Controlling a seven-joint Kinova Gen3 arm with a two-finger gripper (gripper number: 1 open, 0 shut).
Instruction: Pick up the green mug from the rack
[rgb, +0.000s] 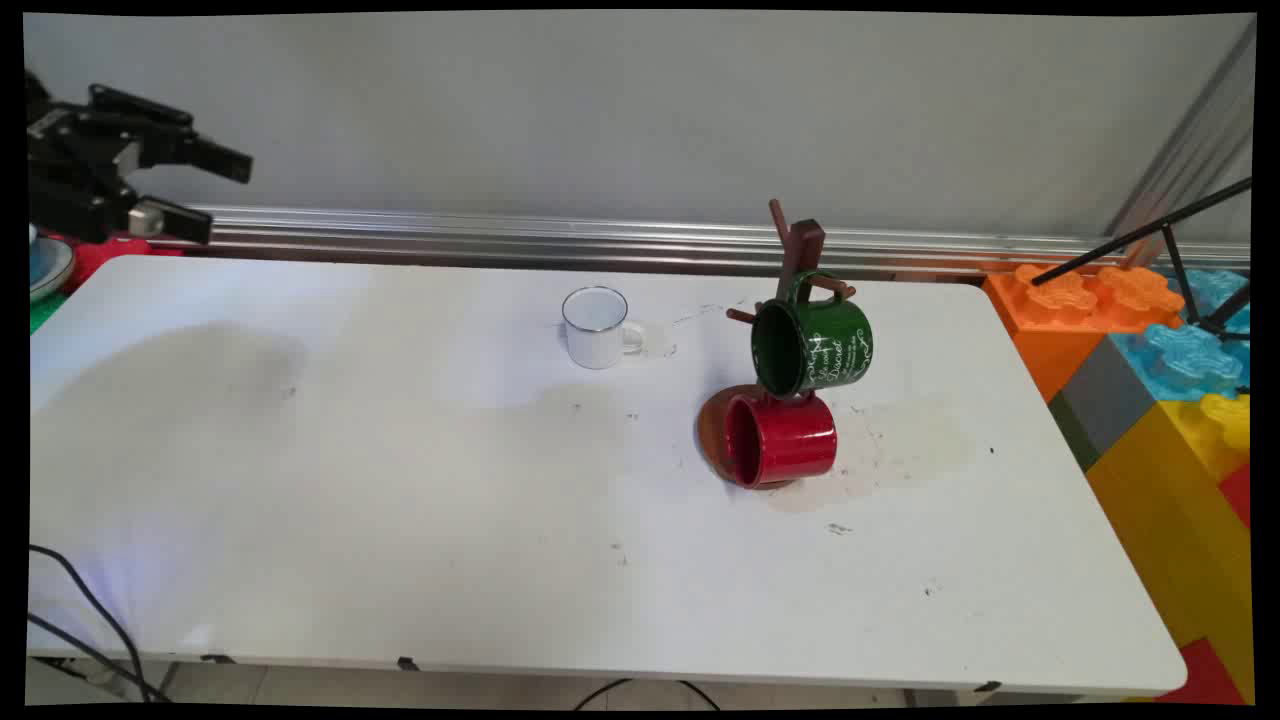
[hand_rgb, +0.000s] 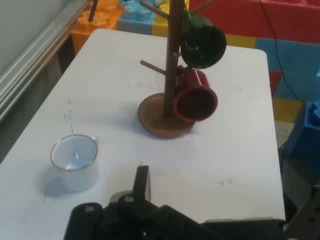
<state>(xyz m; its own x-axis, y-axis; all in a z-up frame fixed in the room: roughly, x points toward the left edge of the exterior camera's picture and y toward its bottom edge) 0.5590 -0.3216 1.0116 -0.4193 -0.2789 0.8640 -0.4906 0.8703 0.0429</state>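
The gripper (rgb: 205, 195) hangs high above the worktop's (rgb: 400, 480) far left corner, its 2 fingers (rgb: 222, 160) spread apart and holding nothing. A white mug (rgb: 597, 327) stands upright near the worktop's middle. Right of it, a wooden mug tree (rgb: 797, 262) carries a green mug (rgb: 815, 345) above a red mug (rgb: 782, 438).

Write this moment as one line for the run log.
gripper: raised at table's far left, jaws open, holding nothing | white mug: upright on table | green mug, red mug: hanging on mug tree
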